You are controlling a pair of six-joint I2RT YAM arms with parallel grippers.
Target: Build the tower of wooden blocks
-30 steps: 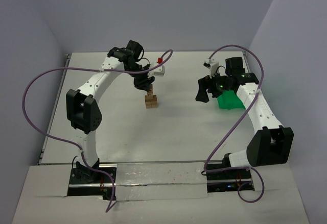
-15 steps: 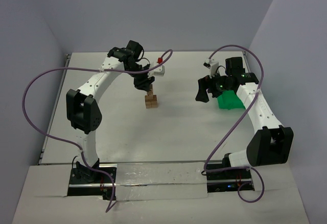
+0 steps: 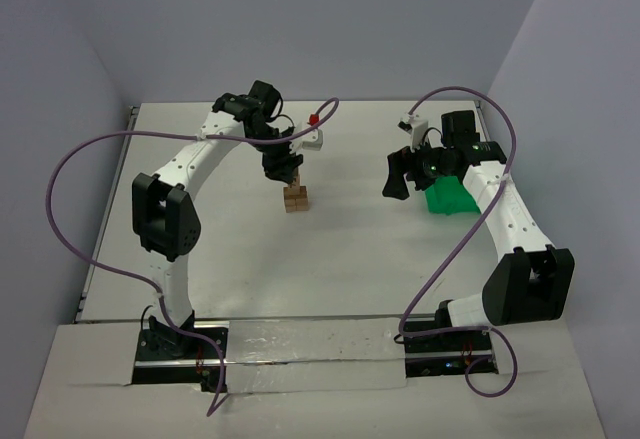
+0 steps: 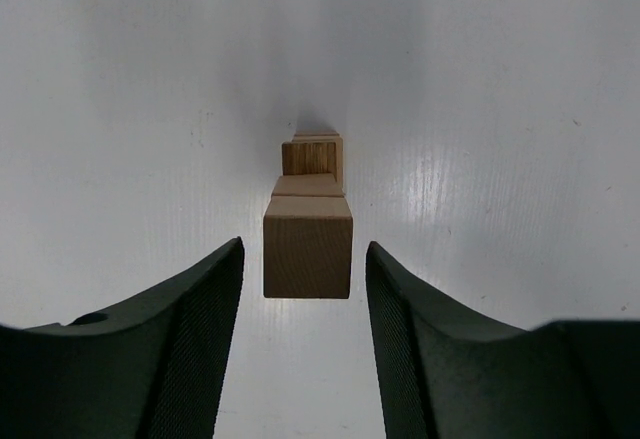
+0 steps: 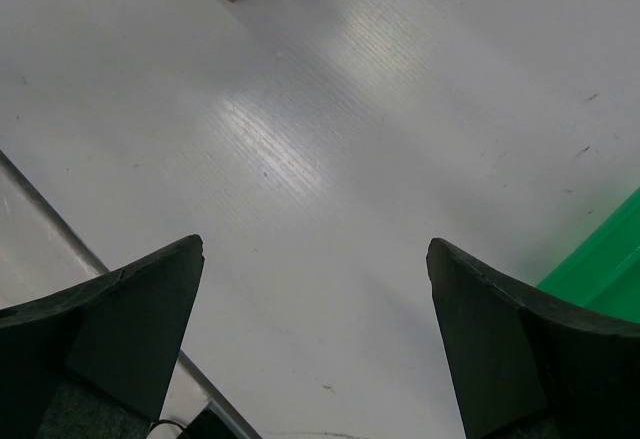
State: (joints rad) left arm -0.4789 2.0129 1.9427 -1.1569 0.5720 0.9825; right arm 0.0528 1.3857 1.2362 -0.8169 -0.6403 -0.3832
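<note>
Straddling wood block tower (image 4: 307,244) (faces plain)

White table (image 3: 330,249): wood block tower (image 3: 295,197) mid, green bin (image 3: 448,199) rt.

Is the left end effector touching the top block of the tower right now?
Apart. In the left wrist view the top block sits between the jaws of the left end effector, with a visible gap on each side.

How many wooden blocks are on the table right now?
At least 4, all in one tower under the left gripper: top block, middle block, two lowest blocks side by side. More could be hidden underneath.
</note>
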